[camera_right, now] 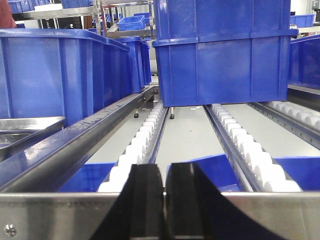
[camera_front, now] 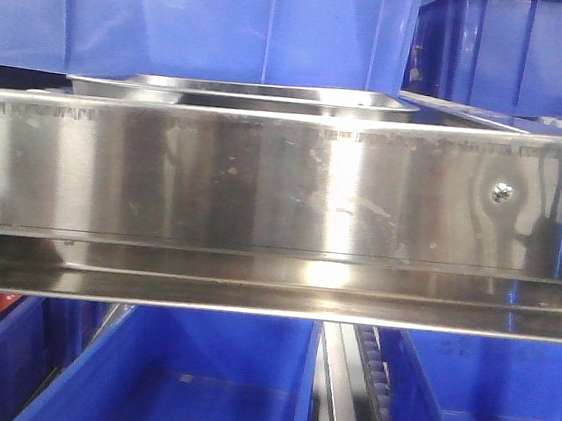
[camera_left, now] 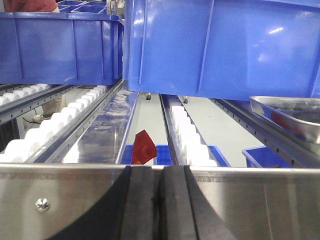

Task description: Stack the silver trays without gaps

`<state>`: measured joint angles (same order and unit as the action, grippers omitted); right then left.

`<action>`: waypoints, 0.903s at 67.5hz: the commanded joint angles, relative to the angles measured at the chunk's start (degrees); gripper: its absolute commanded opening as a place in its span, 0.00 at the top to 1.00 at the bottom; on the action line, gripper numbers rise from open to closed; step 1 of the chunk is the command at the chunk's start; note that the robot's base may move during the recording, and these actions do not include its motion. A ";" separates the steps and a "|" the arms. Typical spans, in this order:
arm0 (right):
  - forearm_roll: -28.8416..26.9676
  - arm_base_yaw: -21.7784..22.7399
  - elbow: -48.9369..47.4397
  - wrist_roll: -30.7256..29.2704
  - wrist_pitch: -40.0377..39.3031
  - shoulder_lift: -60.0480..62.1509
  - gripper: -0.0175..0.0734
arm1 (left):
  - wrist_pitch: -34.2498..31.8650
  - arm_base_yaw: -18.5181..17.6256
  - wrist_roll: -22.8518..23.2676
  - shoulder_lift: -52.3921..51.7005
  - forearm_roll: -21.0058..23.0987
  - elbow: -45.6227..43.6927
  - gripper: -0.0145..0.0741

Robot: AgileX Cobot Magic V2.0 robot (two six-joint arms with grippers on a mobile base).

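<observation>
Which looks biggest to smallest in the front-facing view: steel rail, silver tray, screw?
1. steel rail: spans the whole frame, though it is nearest the camera, which inflates it.
2. silver tray: only its top edge shows behind the rail.
3. screw: tiny.

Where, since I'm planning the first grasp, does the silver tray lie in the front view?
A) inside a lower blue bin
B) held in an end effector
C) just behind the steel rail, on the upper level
C: the silver tray shows just over the top edge of the steel rail.
</observation>
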<state>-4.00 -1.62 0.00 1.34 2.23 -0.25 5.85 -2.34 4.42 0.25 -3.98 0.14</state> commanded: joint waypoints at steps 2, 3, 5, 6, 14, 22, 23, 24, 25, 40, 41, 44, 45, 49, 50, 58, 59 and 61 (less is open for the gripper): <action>-0.07 -0.16 0.00 0.03 -0.98 0.25 0.83 | -0.83 0.14 0.15 -0.25 0.32 -0.14 0.82; -0.07 -0.16 0.00 0.03 -0.98 0.25 0.83 | -0.83 0.14 0.15 -0.25 0.32 -0.14 0.82; -0.07 -0.16 0.00 0.03 -0.98 0.25 0.83 | -0.83 0.14 0.15 -0.25 0.32 -0.14 0.82; -0.07 -0.16 0.00 0.03 -0.98 0.25 0.83 | -0.83 0.14 0.15 -0.25 0.32 -0.14 0.82; -0.07 -0.16 0.00 0.03 -0.98 0.25 0.83 | -0.83 0.14 0.15 -0.25 0.32 -0.14 0.82; -0.07 -0.16 0.00 0.03 -0.98 0.25 0.83 | -0.83 0.14 0.15 -0.25 -0.37 -0.14 0.82; -0.07 -0.16 0.00 0.03 -0.98 0.25 0.83 | -0.83 0.14 0.15 -0.25 -0.37 -0.14 0.82; -0.07 -0.16 0.00 0.03 -0.98 0.25 0.83 | -0.83 0.14 0.15 -0.25 -0.37 -0.14 0.82; -0.07 -0.16 0.00 0.03 -0.98 0.25 0.83 | -0.83 0.14 0.15 -0.25 -0.37 -0.14 0.82; -0.07 -0.16 0.00 0.03 -0.98 0.25 0.83 | -0.83 0.14 0.15 -0.25 -0.37 -0.14 0.82; -0.07 -0.16 0.00 0.03 -0.98 0.25 0.83 | -0.83 0.14 0.15 -0.25 -0.37 -0.14 0.82; -0.07 -0.16 0.00 0.03 -0.98 0.25 0.83 | -0.83 0.14 0.15 -0.25 -0.37 -0.14 0.82; -0.07 -0.16 0.00 0.03 -0.98 0.25 0.83 | -0.83 0.14 0.15 -0.25 -0.37 -0.14 0.82; -0.07 -0.19 0.00 0.03 -1.84 0.25 0.83 | -1.23 0.14 0.15 -0.25 -0.36 -0.14 0.82; -0.07 -0.19 0.00 0.03 -1.84 0.25 0.83 | -1.39 0.14 0.15 -0.25 -0.36 -0.14 0.82; -0.07 -0.19 0.00 0.03 -8.59 0.25 0.83 | -4.73 0.14 0.15 -0.25 -0.36 -0.14 0.82; -0.07 -0.19 0.00 0.03 -9.41 0.25 0.83 | -5.35 0.14 0.15 -0.25 -0.36 -0.14 0.82; -0.07 -0.19 0.00 0.03 -11.36 0.25 0.83 | -6.83 0.14 0.15 -0.25 -0.48 -0.14 0.82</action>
<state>-4.00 -1.62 0.00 1.34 -2.89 -0.25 3.56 -2.34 4.42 0.25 -4.16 0.14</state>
